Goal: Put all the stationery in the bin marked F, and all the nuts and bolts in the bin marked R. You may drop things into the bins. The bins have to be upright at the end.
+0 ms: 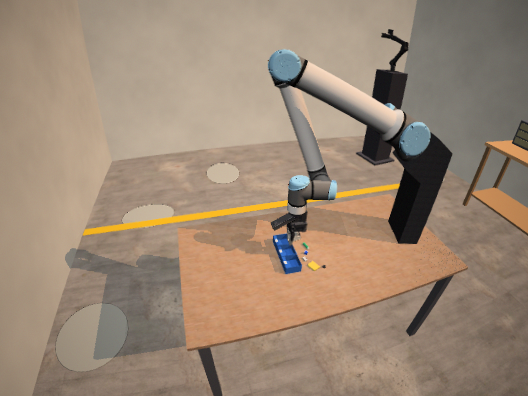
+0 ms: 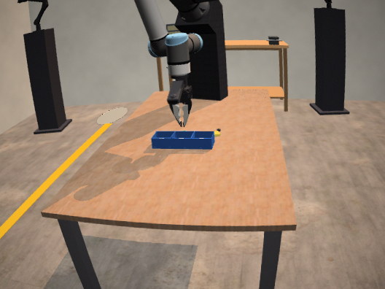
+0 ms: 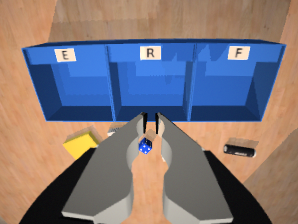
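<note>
My gripper [image 1: 293, 239] [image 2: 183, 125] [image 3: 151, 114] is shut with a thin gap between its tips and nothing in it. It hangs above the table side of the middle bin. The blue bin row [image 1: 293, 269] [image 2: 182, 144] stands upright. In the wrist view, bin F [image 3: 225, 87] is right, bin R [image 3: 152, 90] middle, and bin E [image 3: 82, 90] left; no object shows in them. A yellow block [image 1: 313, 265] [image 2: 217, 133] [image 3: 80, 144] lies on the table beside a small dark piece [image 1: 324, 266] [image 2: 219, 130]. A green piece [image 1: 305, 245] lies farther along. No nut or bolt is clearly recognisable.
A blue die [image 1: 306, 253] [image 3: 145, 146] lies on the table, seen between the fingers. A small white piece [image 1: 304, 259] [image 3: 114, 131] is partly behind a finger in the wrist view. A dark battery-like cylinder [image 3: 240, 150] lies near bin F. The bin walls and dividers stand close below the gripper.
</note>
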Available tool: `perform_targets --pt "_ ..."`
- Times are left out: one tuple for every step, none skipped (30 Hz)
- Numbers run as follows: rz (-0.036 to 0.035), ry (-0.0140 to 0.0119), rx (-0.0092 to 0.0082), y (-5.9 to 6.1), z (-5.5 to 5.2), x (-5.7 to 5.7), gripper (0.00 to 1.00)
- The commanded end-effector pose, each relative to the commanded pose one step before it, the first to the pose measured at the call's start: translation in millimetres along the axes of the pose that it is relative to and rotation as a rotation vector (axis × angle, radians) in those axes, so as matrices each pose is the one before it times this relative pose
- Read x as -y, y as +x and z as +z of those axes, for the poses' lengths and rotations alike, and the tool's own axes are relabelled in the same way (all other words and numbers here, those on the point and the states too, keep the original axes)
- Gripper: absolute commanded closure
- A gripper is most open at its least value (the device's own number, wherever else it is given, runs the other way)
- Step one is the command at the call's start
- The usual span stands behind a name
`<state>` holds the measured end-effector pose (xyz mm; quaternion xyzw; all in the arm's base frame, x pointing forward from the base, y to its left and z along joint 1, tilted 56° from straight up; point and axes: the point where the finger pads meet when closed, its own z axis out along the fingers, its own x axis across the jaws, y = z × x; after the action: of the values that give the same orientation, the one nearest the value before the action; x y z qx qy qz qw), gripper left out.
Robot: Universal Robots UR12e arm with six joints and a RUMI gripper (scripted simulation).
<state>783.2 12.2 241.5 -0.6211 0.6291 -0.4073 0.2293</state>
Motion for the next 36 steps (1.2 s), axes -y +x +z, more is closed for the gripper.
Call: perform_targets --pt "-0.00005 0.00084 0.0 -0.46 6.48 0.37 0.96" --pt "0.0 0.0 0.0 0.0 2.67 0.0 0.96" --pt "0.0 0.0 0.0 0.0 2.67 0.0 0.96" --pt "0.0 0.0 0.0 0.0 2.67 0.0 0.96" --pt "0.0 0.0 0.0 0.0 2.67 0.0 0.96" --pt "0.0 0.0 0.0 0.0 2.67 0.0 0.96" --pt "0.0 0.0 0.0 0.0 2.67 0.0 0.96" --pt "0.0 0.0 0.0 0.0 2.67 0.0 0.96" --pt "0.0 0.0 0.0 0.0 2.67 0.0 0.96" --pt "0.0 0.0 0.0 0.0 2.67 0.0 0.96" --pt "0.0 0.0 0.0 0.0 2.67 0.0 0.96" --pt "0.0 0.0 0.0 0.0 2.67 0.0 0.96" --pt "0.0 0.0 0.0 0.0 2.67 0.0 0.96" --pt "0.0 0.0 0.0 0.0 2.67 0.0 0.96" --pt "0.0 0.0 0.0 0.0 2.67 0.0 0.96" --pt "0.0 0.0 0.0 0.0 2.67 0.0 0.96" --pt "0.0 0.0 0.0 0.0 0.0 0.0 0.96" --pt "0.0 0.0 0.0 0.0 0.0 0.0 0.96" --pt "0.0 0.0 0.0 0.0 2.67 0.0 0.96" --pt "0.0 0.0 0.0 0.0 2.67 0.0 0.96" --pt "0.0 0.0 0.0 0.0 0.73 0.0 0.96" --pt "0.0 0.0 0.0 0.0 0.0 0.0 0.96" --pt "0.0 -0.00003 0.00001 0.02 -0.07 -0.01 0.96" --pt "0.0 0.00001 0.0 0.0 0.02 0.01 0.96" --pt "0.0 0.00001 0.0 0.0 0.01 0.0 0.96" --pt "0.0 0.0 0.0 0.0 0.01 0.0 0.96" --pt "0.0 0.0 0.0 0.0 0.01 0.0 0.96" --pt "0.0 0.0 0.0 0.0 0.01 0.0 0.96" --pt "0.0 0.0 0.0 0.0 0.0 0.0 0.96" --pt "0.0 0.0 0.0 0.0 0.0 0.0 0.96" --pt "0.0 0.0 0.0 0.0 0.0 0.0 0.96" --pt "0.0 0.0 0.0 0.0 0.0 0.0 0.96" --pt "0.0 0.0 0.0 0.0 0.0 0.0 0.96" --pt "0.0 0.0 0.0 0.0 0.0 0.0 0.96" --pt "0.0 0.0 0.0 0.0 0.0 0.0 0.96" --pt "0.0 -0.00002 0.0 0.0 -0.09 -0.01 0.96"
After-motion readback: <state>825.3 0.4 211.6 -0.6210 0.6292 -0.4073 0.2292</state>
